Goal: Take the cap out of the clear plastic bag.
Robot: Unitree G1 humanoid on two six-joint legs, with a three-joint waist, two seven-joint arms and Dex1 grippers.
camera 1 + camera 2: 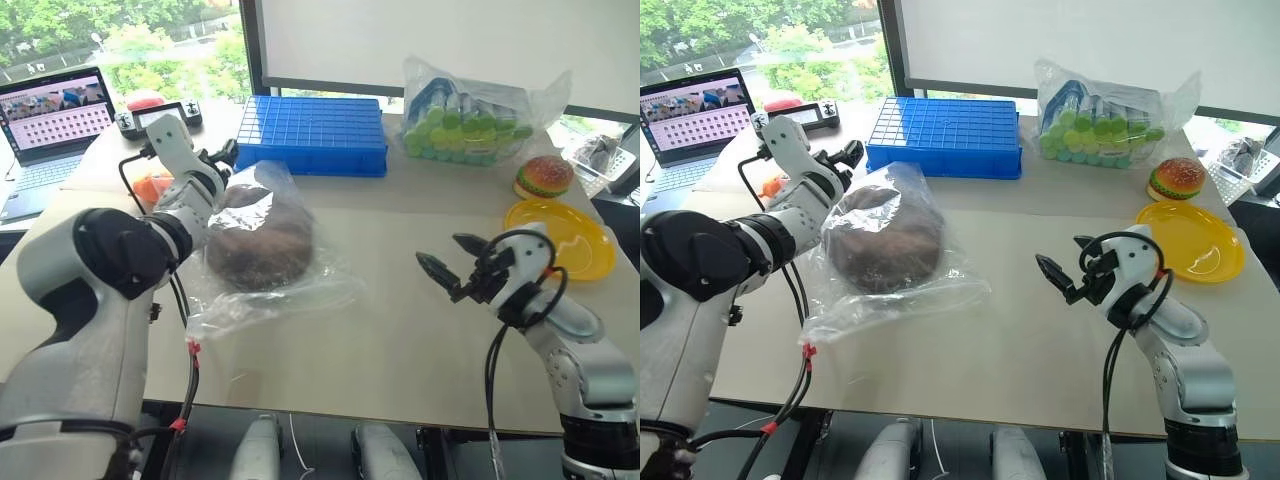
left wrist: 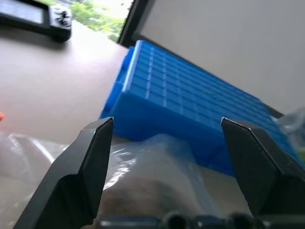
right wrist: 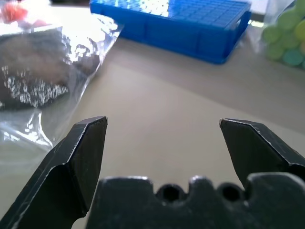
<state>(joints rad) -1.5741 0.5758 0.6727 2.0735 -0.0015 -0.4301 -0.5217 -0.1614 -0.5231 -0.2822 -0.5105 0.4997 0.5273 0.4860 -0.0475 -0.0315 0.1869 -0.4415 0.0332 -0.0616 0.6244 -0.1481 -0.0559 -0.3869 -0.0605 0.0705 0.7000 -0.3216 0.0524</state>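
Lying inside the clear plastic bag [image 1: 890, 250], just in front of the blue tray [image 1: 945, 135], the cap [image 1: 885, 245] is untouched; left gripper [image 2: 167, 138] hovers above it, spread wide and empty, while right gripper [image 1: 1065, 270] gapes empty, well apart.

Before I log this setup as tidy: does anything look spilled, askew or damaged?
Nothing stands out. The cap lies inside the clear plastic bag, crinkled but with no tear visible, flat on the table. Both the left gripper and right gripper are open and empty.
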